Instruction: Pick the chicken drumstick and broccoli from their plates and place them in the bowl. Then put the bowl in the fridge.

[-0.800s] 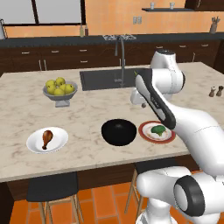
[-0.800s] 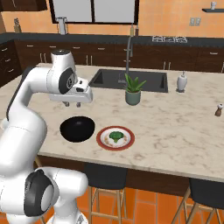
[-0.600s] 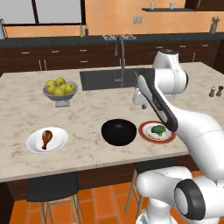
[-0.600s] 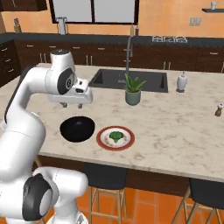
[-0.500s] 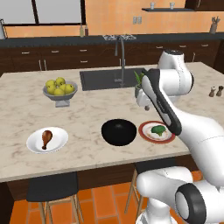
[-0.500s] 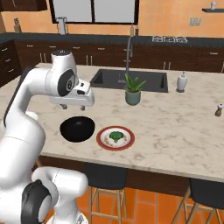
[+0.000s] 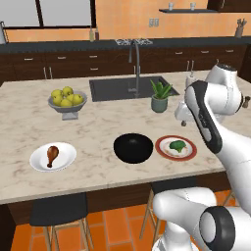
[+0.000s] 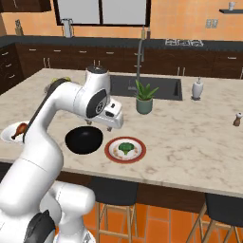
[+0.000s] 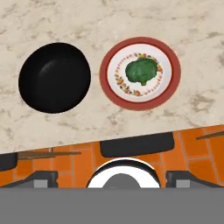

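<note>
The chicken drumstick [image 7: 52,155] lies on the plain white plate [image 7: 67,156] at the counter's front left. The black bowl [image 7: 133,147] [image 8: 84,140] [image 9: 54,77] stands empty in the middle. Right of it is the red-rimmed plate [image 7: 190,151] [image 8: 110,151] [image 9: 173,74] with the broccoli [image 7: 177,145] [image 8: 125,147] [image 9: 141,71] on it. My gripper [image 7: 182,119] [image 8: 110,124] [image 9: 112,177] hovers high above the counter, over the gap between bowl and broccoli plate, open and holding nothing. The fridge is out of view.
A grey pedestal bowl of apples [image 7: 67,100] stands at the back left. Behind the plates are the sink [image 7: 125,88], a faucet [image 7: 135,63] and a potted plant [image 7: 160,95]. A soap dispenser [image 8: 198,88] and a shaker [image 8: 236,118] stand to the right. Stools [image 9: 135,145] sit below the counter's front edge.
The arm has swung to the right, carrying the hand from above the bowl toward the broccoli plate. The gripper has stayed open. Nothing on the counter has moved.
</note>
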### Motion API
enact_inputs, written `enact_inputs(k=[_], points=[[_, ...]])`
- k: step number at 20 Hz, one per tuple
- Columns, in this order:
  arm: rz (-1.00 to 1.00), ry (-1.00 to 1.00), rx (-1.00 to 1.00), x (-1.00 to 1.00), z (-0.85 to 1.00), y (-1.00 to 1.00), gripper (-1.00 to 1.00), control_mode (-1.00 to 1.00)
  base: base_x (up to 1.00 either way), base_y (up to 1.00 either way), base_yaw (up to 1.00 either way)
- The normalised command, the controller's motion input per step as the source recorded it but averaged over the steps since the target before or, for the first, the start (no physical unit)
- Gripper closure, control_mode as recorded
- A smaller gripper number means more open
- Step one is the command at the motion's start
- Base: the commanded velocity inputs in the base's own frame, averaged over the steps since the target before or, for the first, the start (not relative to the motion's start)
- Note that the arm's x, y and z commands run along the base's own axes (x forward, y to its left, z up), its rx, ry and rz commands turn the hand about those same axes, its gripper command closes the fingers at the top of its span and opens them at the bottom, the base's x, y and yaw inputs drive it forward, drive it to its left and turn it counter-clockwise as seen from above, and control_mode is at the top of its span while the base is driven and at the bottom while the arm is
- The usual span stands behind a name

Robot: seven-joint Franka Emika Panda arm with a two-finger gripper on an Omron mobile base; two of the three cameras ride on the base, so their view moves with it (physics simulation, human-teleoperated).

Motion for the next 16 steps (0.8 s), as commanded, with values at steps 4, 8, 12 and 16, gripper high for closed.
enact_inputs(k=[4, 8, 12, 16], points=[[-0.14, 0.0, 0.15, 0.09, -0.3, -0.62, -1.0, -1.0, 0.0, 0.0, 0.0], [-0.12, 0.0, 0.03, 0.1, -0.42, -0.56, -1.0, -1.0, 0.0, 0.0, 0.0], [-0.16, 0.0, 0.11, 0.3, -0.36, -0.53, -1.0, -1.0, 0.0, 0.0, 0.0], [-0.21, 0.0, 0.22, 0.48, -0.45, -0.14, -1.0, -1.0, 0.0, 0.0, 0.0]])
